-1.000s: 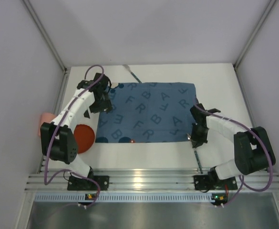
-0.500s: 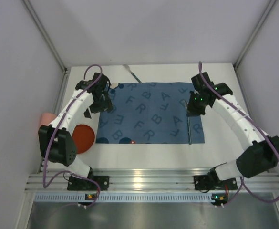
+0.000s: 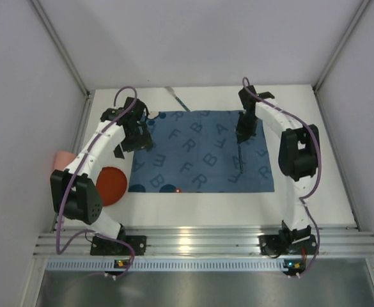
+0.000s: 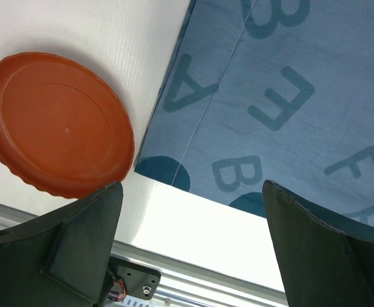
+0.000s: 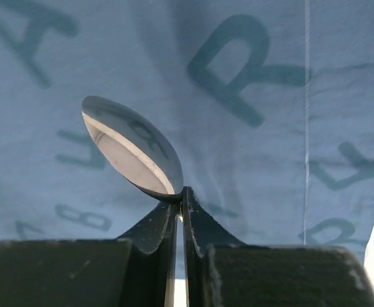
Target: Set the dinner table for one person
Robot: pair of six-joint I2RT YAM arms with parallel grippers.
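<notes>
Surface [image 3: 199, 203]: white, fills the middle of the top view, rail [image 3: 187, 246] on its near edge, mat [image 3: 193, 150] flat at its centre.

Hard to read:
- Plate [image 3: 113, 185] is slightly under the left arm [image 3: 91, 160] from above. The left wrist view shows most of it [image 4: 59, 125], near rim cut by a finger [image 4: 78, 243]. Its rim sits right at the mat's near-left corner; touching or not, can't tell.
- Pink object [image 3: 60, 160] at the surface's left edge is partly behind the arm. Can't identify it.
- Thin metal utensil [image 3: 177, 98] lies beyond the mat's far edge. Only a sliver shows, type unclear.
- Orange spot [image 3: 176, 188] on the mat's near edge is too small to name.
- Spoon [image 3: 240, 160] shows as a thin line from above. In the right wrist view only the bowl [image 5: 132, 153] shows, handle hidden behind the fingers [image 5: 151, 233]. Whether its low end touches the mat, can't tell.

Tools:
- Right tool [image 3: 243, 134] is over the mat's right half, jaws fully closed [image 5: 181, 211], pinching the spoon at the neck just behind the bowl, bowl sticking out past the tips.
- Left tool [image 3: 135, 134] is over the mat's left edge, jaws spread wide [image 4: 192, 192], nothing between them, touching nothing.
</notes>
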